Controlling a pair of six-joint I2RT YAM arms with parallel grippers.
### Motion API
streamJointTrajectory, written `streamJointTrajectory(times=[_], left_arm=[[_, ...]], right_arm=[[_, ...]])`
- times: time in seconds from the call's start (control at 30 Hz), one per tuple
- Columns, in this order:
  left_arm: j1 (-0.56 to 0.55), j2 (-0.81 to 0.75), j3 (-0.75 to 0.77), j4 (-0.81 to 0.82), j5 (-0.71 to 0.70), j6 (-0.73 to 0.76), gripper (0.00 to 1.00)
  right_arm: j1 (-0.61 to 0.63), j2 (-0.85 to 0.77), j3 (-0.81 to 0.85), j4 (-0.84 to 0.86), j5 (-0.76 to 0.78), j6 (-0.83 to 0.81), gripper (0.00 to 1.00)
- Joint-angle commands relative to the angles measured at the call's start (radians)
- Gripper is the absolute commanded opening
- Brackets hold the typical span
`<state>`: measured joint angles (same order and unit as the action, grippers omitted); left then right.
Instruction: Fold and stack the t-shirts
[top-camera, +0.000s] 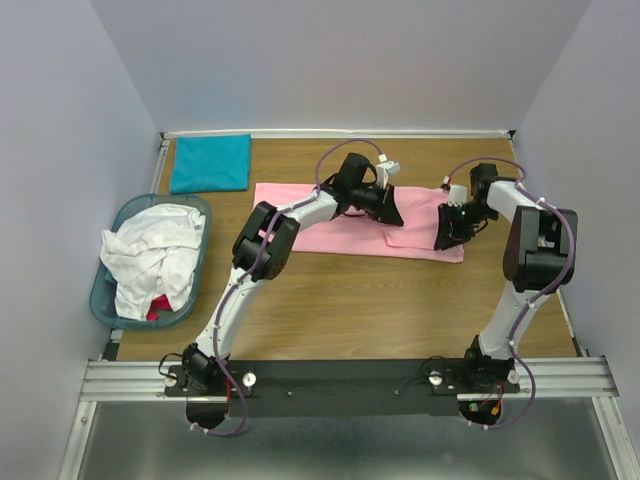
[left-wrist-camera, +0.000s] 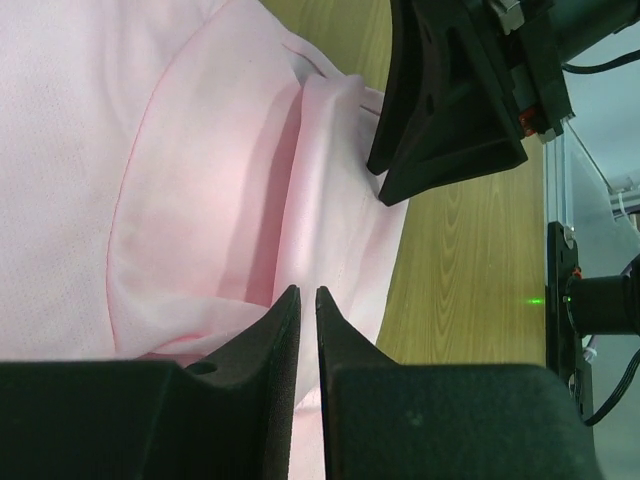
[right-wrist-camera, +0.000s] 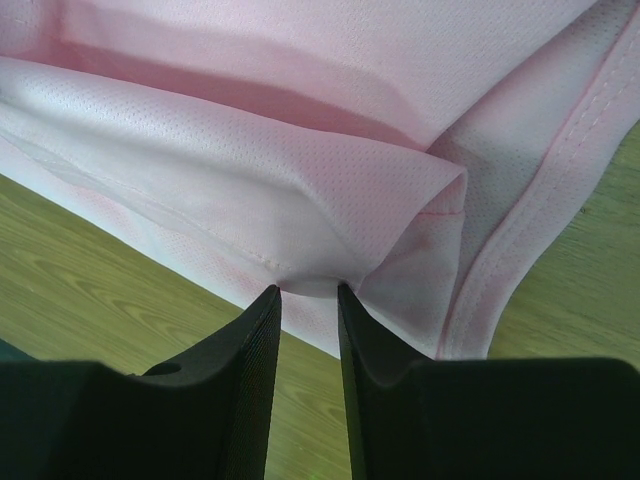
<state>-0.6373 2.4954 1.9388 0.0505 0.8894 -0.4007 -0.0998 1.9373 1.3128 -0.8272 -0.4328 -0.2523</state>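
Wood-grain surface (top-camera: 380, 300), from above: a flat light-pink cloth t-shirt (top-camera: 330, 235) at centre, a folded teal-turquoise t-shirt (top-camera: 210, 162) far left. Left wrist: the left end effector (left-wrist-camera: 307, 292) is nearly shut above a soft pink fold. Right wrist: the right end effector (right-wrist-camera: 308, 290) is part open at the fine-mesh, stitched edge.

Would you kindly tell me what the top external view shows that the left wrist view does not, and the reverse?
Only the top external view shows the folded teal t-shirt at the far left corner, the light-blue basket holding white t-shirts, and both arms whole. Only the left wrist view shows the left gripper close up, its fingers nearly together above a fold of cloth. Both show the pink t-shirt, the right gripper at its edge and the wooden table.
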Motion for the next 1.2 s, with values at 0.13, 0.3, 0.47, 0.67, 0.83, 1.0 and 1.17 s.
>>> streamJointTrajectory(times=[0.13,0.3,0.47,0.67,0.83,1.0,1.17], left_arm=[[0.007,0.03,-0.008,-0.049,-0.053,0.01,0.18],[0.016,0.031,-0.032,-0.041,-0.063,-0.009,0.18],[0.027,0.013,-0.067,-0.04,-0.073,-0.03,0.17],[0.031,-0.033,-0.115,-0.023,-0.066,-0.044,0.13],[0.03,-0.073,-0.058,-0.021,-0.046,0.002,0.12],[0.033,-0.128,-0.008,-0.018,-0.015,0.043,0.23],[0.031,-0.231,-0.11,-0.018,-0.009,0.082,0.32]], right_arm=[[-0.006,0.023,-0.003,0.019,0.025,0.001,0.36],[-0.006,0.025,-0.004,0.019,0.032,-0.002,0.36],[-0.006,0.025,-0.004,0.017,0.034,-0.005,0.36],[-0.006,0.029,-0.004,0.019,0.035,-0.01,0.36],[-0.006,0.034,-0.004,0.019,0.028,-0.012,0.36],[-0.006,0.014,-0.001,0.019,0.002,-0.013,0.36],[-0.008,-0.027,0.009,0.011,-0.023,0.002,0.41]])
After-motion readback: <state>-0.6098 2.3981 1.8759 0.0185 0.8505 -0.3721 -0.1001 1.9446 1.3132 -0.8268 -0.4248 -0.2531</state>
